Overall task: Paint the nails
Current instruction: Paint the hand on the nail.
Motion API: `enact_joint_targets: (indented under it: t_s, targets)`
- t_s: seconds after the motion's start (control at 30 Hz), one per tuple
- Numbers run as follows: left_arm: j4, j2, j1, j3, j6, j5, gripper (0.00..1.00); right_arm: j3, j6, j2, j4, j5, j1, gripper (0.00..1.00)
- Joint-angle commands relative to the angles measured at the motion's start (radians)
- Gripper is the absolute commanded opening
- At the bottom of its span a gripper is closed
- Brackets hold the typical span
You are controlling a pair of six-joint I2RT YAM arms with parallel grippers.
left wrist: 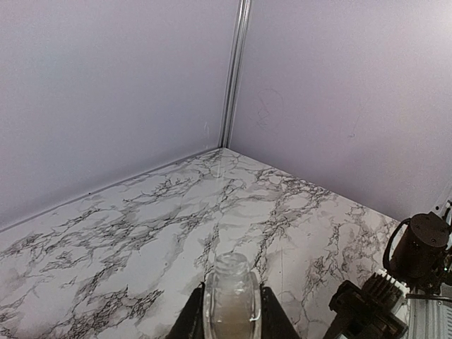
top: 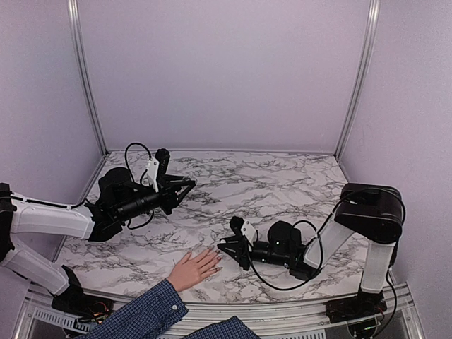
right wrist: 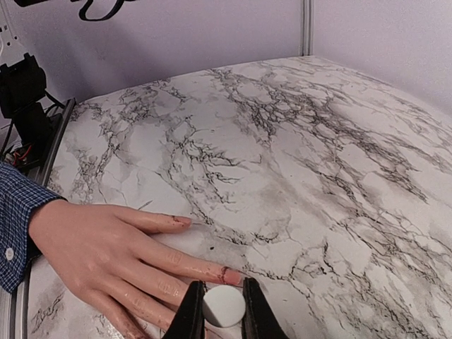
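A light-skinned hand (right wrist: pixel 99 247) in a blue plaid sleeve (top: pixel 141 314) lies flat at the table's near edge, fingers pointing right. Its nails are tiny; the index nail (right wrist: pixel 182 220) and middle nail (right wrist: pixel 234 276) show pinkish, with reddish smears on the fingers. My right gripper (right wrist: pixel 224 295) is shut on a white round cap (right wrist: pixel 224 306), right at the middle fingertip; what hangs under the cap is hidden. In the top view the right gripper (top: pixel 226 247) sits just right of the hand (top: pixel 194 267). My left gripper (left wrist: pixel 232 295), also (top: pixel 186 186), is shut on a clear glass bottle (left wrist: pixel 231 286), held above the table's left-middle.
The marble table (top: pixel 282 183) is bounded by lilac walls and metal corner posts (top: pixel 357 78). The right arm's base (top: pixel 347 299) stands at the near right. Black cables loop by the left wrist (top: pixel 134 152). Clamps and wiring (right wrist: pixel 25 99) sit past the table's edge.
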Motion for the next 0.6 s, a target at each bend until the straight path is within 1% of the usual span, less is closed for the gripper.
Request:
enact_joint_targets:
  t_s: [0.0,0.57]
  targets:
    - [0.053,-0.028,0.007,0.006,0.003,0.003,0.00,0.025,-0.001,0.017,-0.004,0.004,0.008,0.00]
    - [0.053,-0.029,0.006,0.005,0.003,0.001,0.00,0.029,-0.002,0.017,-0.046,0.043,0.007,0.00]
